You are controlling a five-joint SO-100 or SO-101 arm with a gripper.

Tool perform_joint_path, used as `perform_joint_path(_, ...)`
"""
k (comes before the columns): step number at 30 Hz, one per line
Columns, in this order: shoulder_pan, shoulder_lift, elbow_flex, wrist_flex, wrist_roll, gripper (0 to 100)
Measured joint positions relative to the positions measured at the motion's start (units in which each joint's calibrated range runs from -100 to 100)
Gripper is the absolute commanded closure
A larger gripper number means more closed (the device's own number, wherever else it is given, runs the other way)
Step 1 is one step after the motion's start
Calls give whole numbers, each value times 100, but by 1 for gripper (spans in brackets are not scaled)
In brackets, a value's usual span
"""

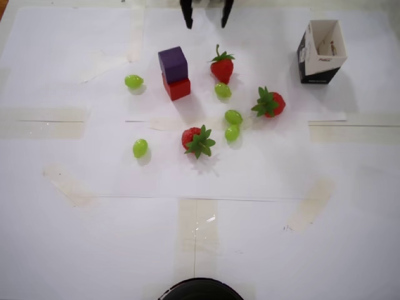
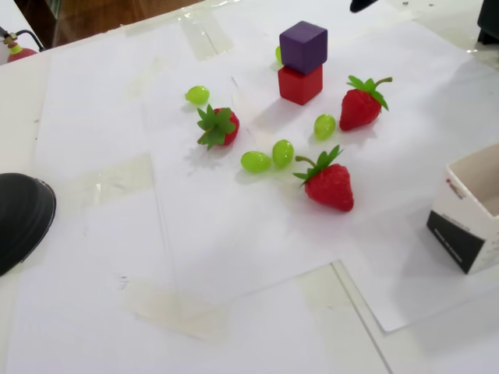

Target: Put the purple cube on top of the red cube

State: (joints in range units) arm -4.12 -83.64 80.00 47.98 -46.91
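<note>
Purple cube stacked on red cube, end effector apart above, fingers spread, empty

- Overhead view looks straight down, gripper at its top edge.
- Fixed view looks obliquely from the side, closer; both share the purple cube stack.
</note>
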Motion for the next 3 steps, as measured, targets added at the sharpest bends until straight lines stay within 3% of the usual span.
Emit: perform_joint_path(3, 120, -136, 290, 0, 107, 100)
